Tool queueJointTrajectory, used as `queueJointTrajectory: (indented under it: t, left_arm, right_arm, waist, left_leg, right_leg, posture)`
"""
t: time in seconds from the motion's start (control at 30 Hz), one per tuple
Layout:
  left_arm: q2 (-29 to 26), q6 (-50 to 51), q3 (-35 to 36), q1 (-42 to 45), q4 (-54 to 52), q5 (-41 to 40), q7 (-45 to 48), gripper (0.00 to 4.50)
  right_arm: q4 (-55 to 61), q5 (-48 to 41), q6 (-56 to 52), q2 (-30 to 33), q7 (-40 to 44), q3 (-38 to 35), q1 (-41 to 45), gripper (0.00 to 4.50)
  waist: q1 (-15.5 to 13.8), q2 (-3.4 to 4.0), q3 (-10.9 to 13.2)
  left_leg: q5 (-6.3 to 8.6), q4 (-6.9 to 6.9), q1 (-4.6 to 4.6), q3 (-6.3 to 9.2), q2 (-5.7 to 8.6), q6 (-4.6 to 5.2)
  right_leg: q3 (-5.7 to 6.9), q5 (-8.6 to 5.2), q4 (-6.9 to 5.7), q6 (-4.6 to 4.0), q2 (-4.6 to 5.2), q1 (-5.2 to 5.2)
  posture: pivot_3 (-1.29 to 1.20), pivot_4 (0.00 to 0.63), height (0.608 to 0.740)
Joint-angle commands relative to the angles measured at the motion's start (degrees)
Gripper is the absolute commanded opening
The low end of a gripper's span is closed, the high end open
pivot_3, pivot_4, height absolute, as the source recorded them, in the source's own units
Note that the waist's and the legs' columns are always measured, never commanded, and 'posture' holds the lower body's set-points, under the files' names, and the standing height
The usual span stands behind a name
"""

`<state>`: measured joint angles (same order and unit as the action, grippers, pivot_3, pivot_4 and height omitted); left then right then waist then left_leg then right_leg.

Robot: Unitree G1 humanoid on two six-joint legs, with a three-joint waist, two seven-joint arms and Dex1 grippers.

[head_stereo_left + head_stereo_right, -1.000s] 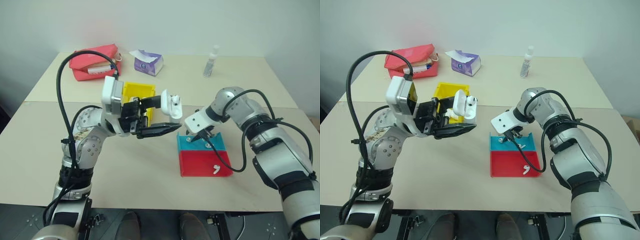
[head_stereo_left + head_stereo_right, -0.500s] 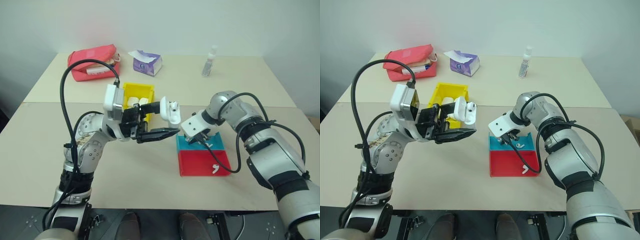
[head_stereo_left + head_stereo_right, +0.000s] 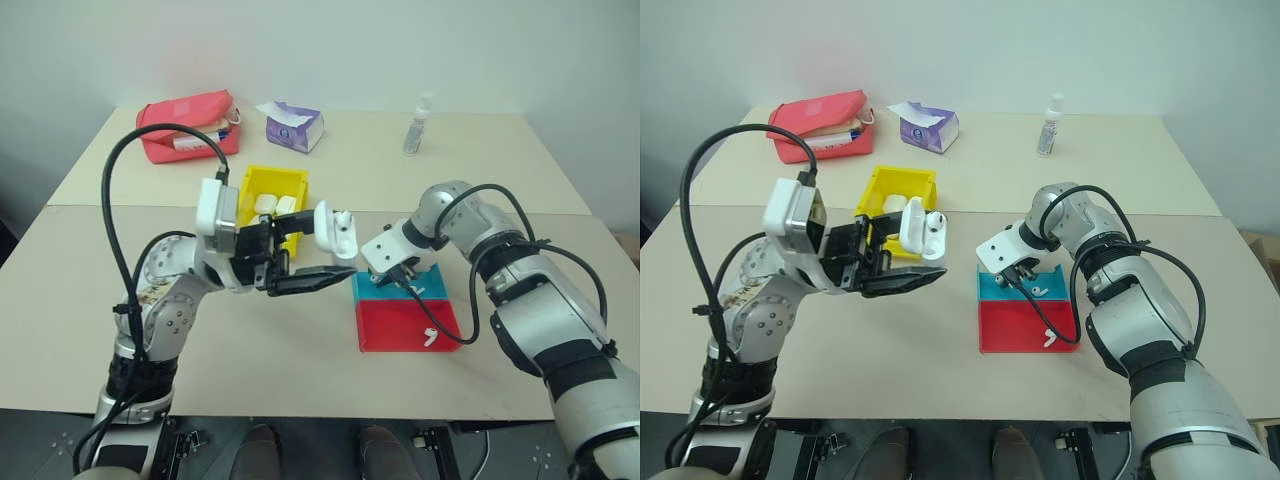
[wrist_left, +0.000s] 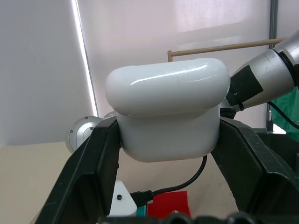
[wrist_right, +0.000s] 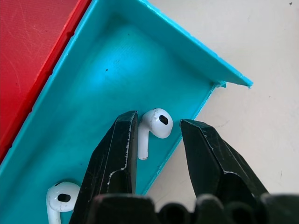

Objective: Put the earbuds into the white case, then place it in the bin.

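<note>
My left gripper (image 3: 333, 250) is shut on the white case (image 3: 338, 230), which hangs in the air between the yellow bin (image 3: 275, 178) and the teal tray (image 3: 432, 287); its lid stands flipped up. In the left wrist view the case (image 4: 166, 112) sits clamped between both black fingers. My right gripper (image 5: 156, 121) points down into the teal tray, open, its fingers straddling one earbud (image 5: 153, 127) that lies near the tray's corner. A second earbud (image 5: 60, 198) lies close by in the same tray. Another earbud (image 3: 431, 336) rests in the red tray (image 3: 395, 325).
The yellow bin holds other white rounded cases (image 3: 272, 204). At the back of the table are a red pouch (image 3: 187, 125), a purple tissue pack (image 3: 294, 125) and a small clear bottle (image 3: 420, 125). The red tray adjoins the teal tray's near side.
The head views have shifted slightly. Both grippers keep their places: the left stays shut on the case, the right stays low in the teal tray.
</note>
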<state>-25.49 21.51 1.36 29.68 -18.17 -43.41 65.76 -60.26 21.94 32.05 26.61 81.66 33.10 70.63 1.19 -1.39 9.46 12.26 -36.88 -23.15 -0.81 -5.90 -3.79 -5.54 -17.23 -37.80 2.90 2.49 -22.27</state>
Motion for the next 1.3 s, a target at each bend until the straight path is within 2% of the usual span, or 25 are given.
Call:
queueJointTrajectory:
  t: [0.03,0.1,0.33,0.47,0.63,0.8,0.93,1.07,1.17,1.3]
  left_arm:
    - [-0.54,0.17,1.29,2.41,-0.14,-1.70,-0.21,2.86]
    - [-0.60,0.56,1.19,3.16,0.07,-1.87,-0.47,2.86]
    - [0.05,0.50,0.28,5.60,2.74,-1.22,-0.18,2.86]
    - [0.19,0.63,-0.11,6.52,3.79,-1.15,0.33,2.86]
    - [0.58,0.72,-0.45,6.99,4.26,-1.39,0.83,2.86]
    - [1.46,-0.17,-0.80,7.09,6.13,-0.61,1.62,2.86]
    - [1.24,-0.41,-0.03,6.74,7.20,-0.60,1.93,2.86]
    - [0.70,-0.29,1.27,6.76,8.63,-1.02,2.34,2.86]
    - [0.91,-0.63,1.13,6.91,10.92,-0.50,3.49,2.86]
    - [2.07,-1.20,-0.06,7.97,12.73,0.42,4.46,2.86]
  right_arm:
    - [-0.52,0.60,0.49,-0.28,0.53,-0.20,-0.46,1.25]
    - [-0.31,0.46,0.22,-0.21,0.81,-0.36,-0.77,0.68]
    - [1.01,-1.79,-1.43,0.30,2.22,-2.32,-2.24,0.67]
    - [4.83,-6.07,-6.67,1.43,4.21,-6.53,-3.76,0.67]
    - [16.08,-16.42,-22.21,4.46,7.54,-15.27,-7.34,0.67]
    - [31.23,-29.25,-44.27,7.34,4.35,-26.44,-13.70,0.67]
    - [46.00,-43.84,-65.55,7.42,-4.71,-39.82,-21.57,0.67]
    - [59.51,-60.24,-81.27,3.17,-17.33,-53.42,-28.93,0.67]
    - [70.06,-74.44,-89.20,-4.02,-31.77,-61.50,-32.27,0.67]
    - [83.47,-88.41,-89.64,-11.82,-46.34,-62.60,-36.13,0.67]
  waist:
    - [0.00,0.00,0.00]
    - [0.02,0.00,0.00]
    - [0.02,0.00,0.00]
    - [0.00,0.00,0.00]
    - [-0.18,0.01,0.01]
    - [-0.43,0.01,0.01]
    - [-0.60,0.01,0.01]
    - [-0.57,0.01,0.01]
    - [-0.13,0.01,0.01]
    - [-0.05,0.02,0.00]
  left_leg:
    - [0.00,0.00,0.00,0.00,0.00,0.00]
    - [-0.01,0.00,0.01,0.00,0.00,-0.01]
    - [-0.01,-0.01,0.01,0.01,0.00,-0.01]
    - [-0.01,-0.01,0.00,0.01,0.00,-0.01]
    - [-0.01,0.00,-0.07,0.01,0.00,-0.02]
    - [-0.01,0.00,-0.08,0.02,0.00,-0.01]
    - [0.00,-0.02,-0.12,0.03,0.01,-0.01]
    - [0.00,0.02,-0.14,0.06,0.01,0.00]
    - [0.01,0.04,-0.11,0.06,0.01,0.01]
    - [0.01,0.05,-0.12,0.06,0.01,0.01]
  right_leg:
    - [0.00,0.00,-0.01,0.00,0.00,0.00]
    - [0.00,0.00,-0.03,0.00,0.00,0.01]
    - [0.00,0.00,-0.04,0.00,0.00,0.01]
    - [0.00,0.00,-0.03,0.00,0.00,0.01]
    - [0.01,0.00,0.02,0.00,0.00,-0.03]
    - [0.02,0.00,0.03,0.00,0.00,-0.02]
    - [0.03,0.00,0.06,0.00,0.00,0.00]
    - [0.03,0.00,0.08,0.00,0.00,-0.01]
    - [0.02,0.00,0.06,0.00,-0.01,-0.01]
    - [0.01,-0.01,-0.06,0.02,-0.02,-0.06]
  posture:
    - [0.00,0.150,0.740]
    - [0.00,0.150,0.740]
    - [0.00,0.150,0.740]
    - [0.00,0.150,0.740]
    - [0.00,0.150,0.740]
    - [0.00,0.150,0.740]
    - [0.00,0.150,0.740]
    - [0.00,0.150,0.740]
    - [0.00,0.150,0.740]
    - [0.00,0.150,0.740]
